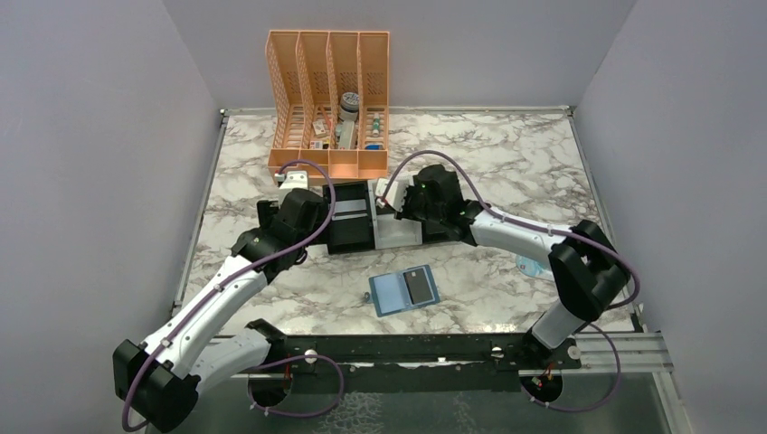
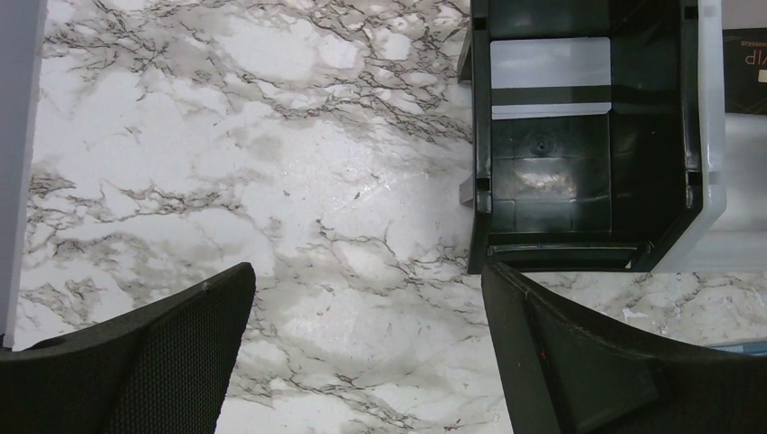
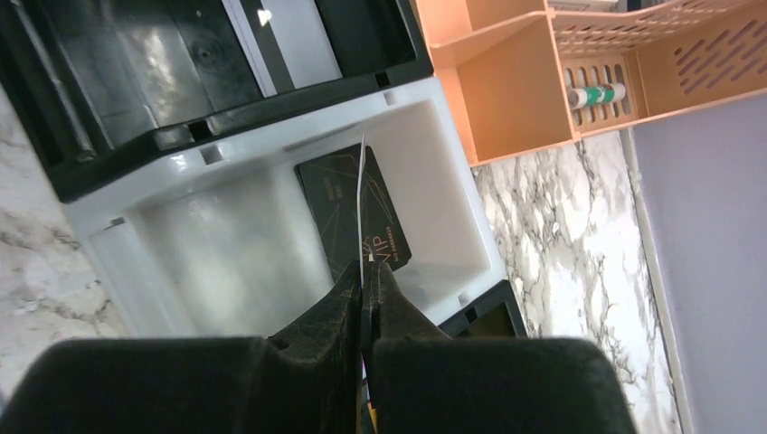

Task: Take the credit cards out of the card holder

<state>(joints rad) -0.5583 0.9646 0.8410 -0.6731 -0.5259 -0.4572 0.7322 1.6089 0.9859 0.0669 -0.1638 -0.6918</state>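
At the right wrist alone: credit card (image 3: 360,199) edge-on in right hand (image 3: 366,276)

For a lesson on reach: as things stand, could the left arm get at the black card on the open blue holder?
Probably yes: the left gripper is open and empty, the black card lies uncovered on the card holder, and the right gripper is over the tray.

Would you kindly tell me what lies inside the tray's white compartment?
The white compartment holds a black card lying flat. The right end effector, shut on a thin white card held edge-on, hides the black card's near corner.
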